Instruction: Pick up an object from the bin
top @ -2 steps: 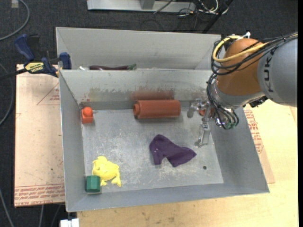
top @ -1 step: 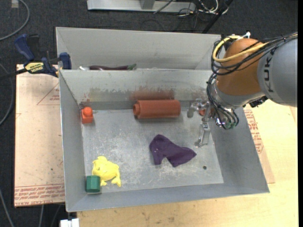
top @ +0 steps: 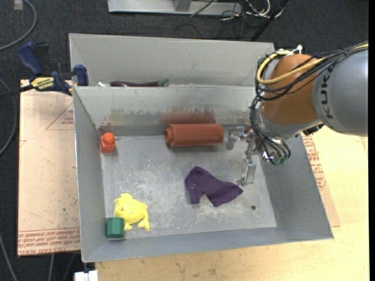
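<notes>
The purple cloth [top: 211,187] is soft and crumpled (a bit like a dropped sock). It lies low on the bin floor [top: 158,174], just left of the jaws. Its pointy right end comes right up beside them.

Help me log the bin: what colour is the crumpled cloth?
The cloth is purple, clearest in the camera view.
</notes>
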Tool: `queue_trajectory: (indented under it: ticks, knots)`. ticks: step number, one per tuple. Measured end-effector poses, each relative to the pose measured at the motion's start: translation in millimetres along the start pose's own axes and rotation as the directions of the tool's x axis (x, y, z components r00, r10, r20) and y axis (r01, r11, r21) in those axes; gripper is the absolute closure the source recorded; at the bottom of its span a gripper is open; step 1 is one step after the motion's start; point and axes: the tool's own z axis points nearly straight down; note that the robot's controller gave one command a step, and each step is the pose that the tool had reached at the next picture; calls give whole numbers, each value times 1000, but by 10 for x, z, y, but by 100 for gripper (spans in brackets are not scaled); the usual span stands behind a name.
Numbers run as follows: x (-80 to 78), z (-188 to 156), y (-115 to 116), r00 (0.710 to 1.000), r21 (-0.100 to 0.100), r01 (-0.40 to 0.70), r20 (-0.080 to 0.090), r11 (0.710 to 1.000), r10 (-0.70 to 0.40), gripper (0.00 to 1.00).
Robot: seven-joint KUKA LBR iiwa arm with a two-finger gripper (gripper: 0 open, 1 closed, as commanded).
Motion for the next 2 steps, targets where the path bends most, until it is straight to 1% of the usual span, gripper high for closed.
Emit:
queue_trajectory:
  ticks: [1,2]
  knots:
    - [96,265,300,959,-11,282,-4,959,-282,0]
    - [981,519,354,962,-2,274,-1,962,-274,100]
